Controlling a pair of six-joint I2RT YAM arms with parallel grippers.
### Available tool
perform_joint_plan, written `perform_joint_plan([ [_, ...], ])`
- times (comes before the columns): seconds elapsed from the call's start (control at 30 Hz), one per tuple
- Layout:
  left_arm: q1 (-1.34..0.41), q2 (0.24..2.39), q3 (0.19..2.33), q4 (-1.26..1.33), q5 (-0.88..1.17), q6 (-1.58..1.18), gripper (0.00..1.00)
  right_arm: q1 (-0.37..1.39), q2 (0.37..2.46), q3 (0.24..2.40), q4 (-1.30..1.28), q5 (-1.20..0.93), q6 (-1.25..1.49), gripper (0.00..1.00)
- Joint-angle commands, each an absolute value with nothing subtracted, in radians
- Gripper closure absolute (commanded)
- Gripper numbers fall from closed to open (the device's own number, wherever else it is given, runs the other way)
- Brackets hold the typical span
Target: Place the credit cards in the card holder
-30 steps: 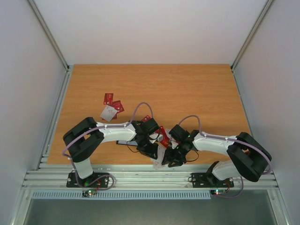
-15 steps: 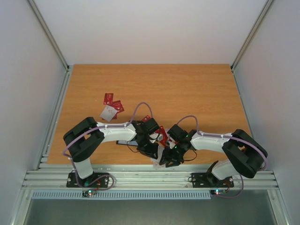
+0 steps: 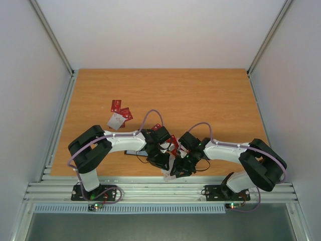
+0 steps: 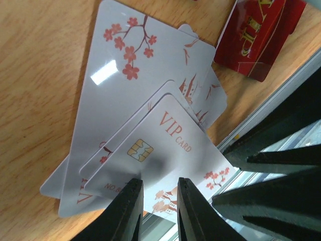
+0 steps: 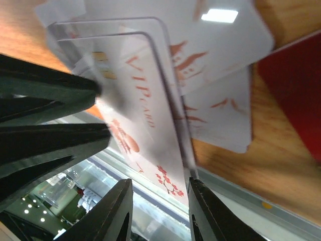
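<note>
Several white credit cards (image 4: 145, 100) with red blossom marks lie fanned at the table's front edge, overhanging it; they also show in the top view (image 3: 169, 170). The top one is a "VIP card" (image 4: 170, 145) with a gold chip. My left gripper (image 4: 158, 208) hangs just over this card, jaws slightly apart, nothing between them. My right gripper (image 5: 160, 211) is open, and the lifted corner of the VIP card (image 5: 150, 135) lies between its jaws, near the right finger. The black card holder (image 3: 131, 152) lies mostly hidden under my left arm.
A red card (image 4: 261, 40) lies beside the white pile. More red cards (image 3: 116, 106) and a white one (image 3: 115, 120) lie at the left of the table. The metal front rail (image 3: 150, 188) runs just below the cards. Both grippers crowd together.
My right gripper has moved left, closer to my left gripper and the white card pile. The left arm has stayed put.
</note>
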State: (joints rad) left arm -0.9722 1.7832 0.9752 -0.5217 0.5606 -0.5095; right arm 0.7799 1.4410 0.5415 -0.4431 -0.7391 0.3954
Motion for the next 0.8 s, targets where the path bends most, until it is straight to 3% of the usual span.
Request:
perform_joint_plan([
  [0.0, -0.982, 1.841, 0.971, -0.477, 0.5, -0.517, 0.78, 0.785, 1.399, 0.589, -0.446, -0.765, 0.375, 0.69],
  [0.77, -0.972, 1.823, 0.913, -0.389, 0.527, -0.608, 0.79, 0.782, 1.5, 0.613, -0.316, -0.814, 0.397, 0.77],
])
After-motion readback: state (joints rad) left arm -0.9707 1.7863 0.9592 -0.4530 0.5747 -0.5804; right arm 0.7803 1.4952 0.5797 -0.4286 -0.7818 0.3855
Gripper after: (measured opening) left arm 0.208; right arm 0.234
